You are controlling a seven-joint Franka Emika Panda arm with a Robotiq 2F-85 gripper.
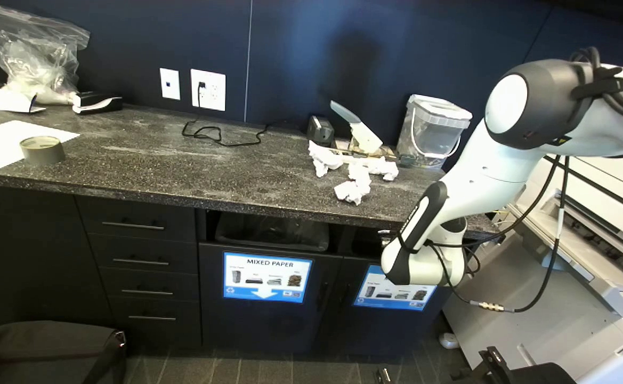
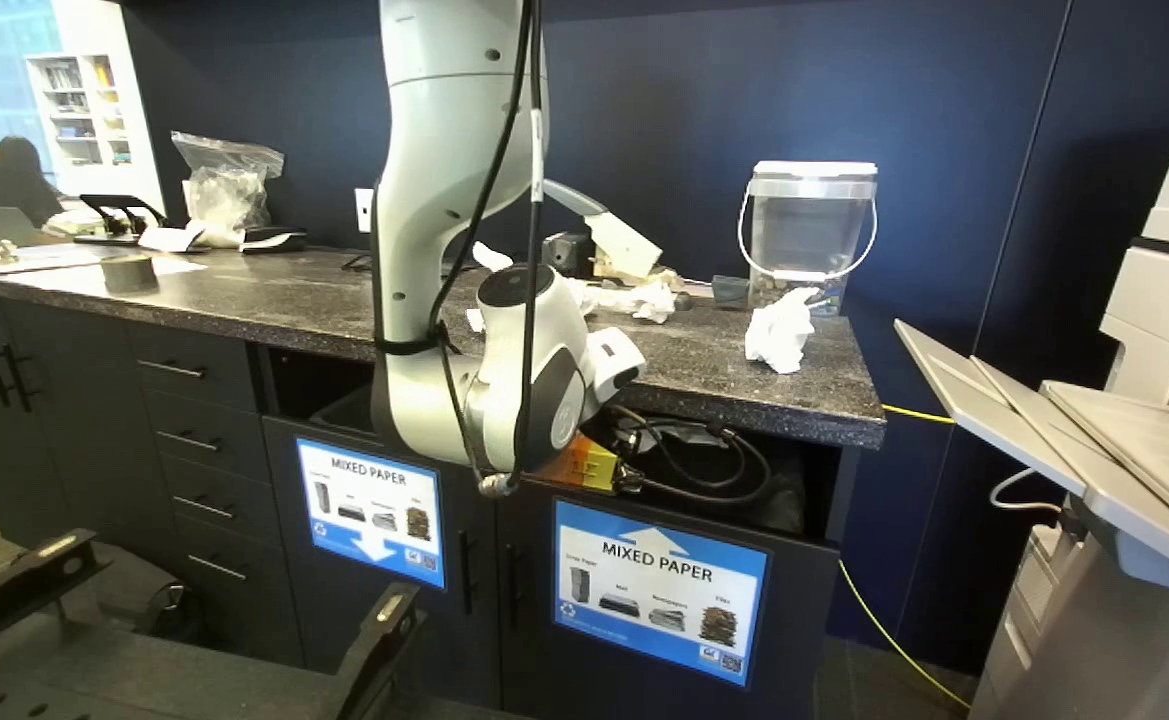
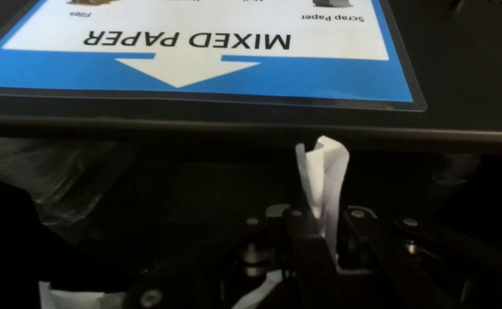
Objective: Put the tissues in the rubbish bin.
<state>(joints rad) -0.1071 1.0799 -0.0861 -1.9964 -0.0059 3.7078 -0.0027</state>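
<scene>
Two bins (image 2: 799, 600), at least three tissues (image 1: 354, 188) on the counter (image 1: 183, 170)
Your arm (image 2: 414, 320) bends low, claw (image 3: 326, 219) almost closed on another tissue (image 3: 324, 184).

Arm (image 1: 495, 173): glossy white, smooth rounded links
Joint housing (image 1: 548, 106): dark grey, with a round white cap (image 1: 507, 104) and a small yellow triangle (image 1: 560, 141)
Side panel (image 1: 437, 197): black, pale lettering (image 1: 410, 220) too small to read
Cables (image 2: 528, 340): black, bound by a black strap (image 2: 409, 347), with a white sleeve (image 1: 560, 218) and a brass-coloured connector (image 1: 491, 306)
Tool (image 3: 326, 216): black jointed links, silvery round screw heads (image 3: 410, 222)
</scene>
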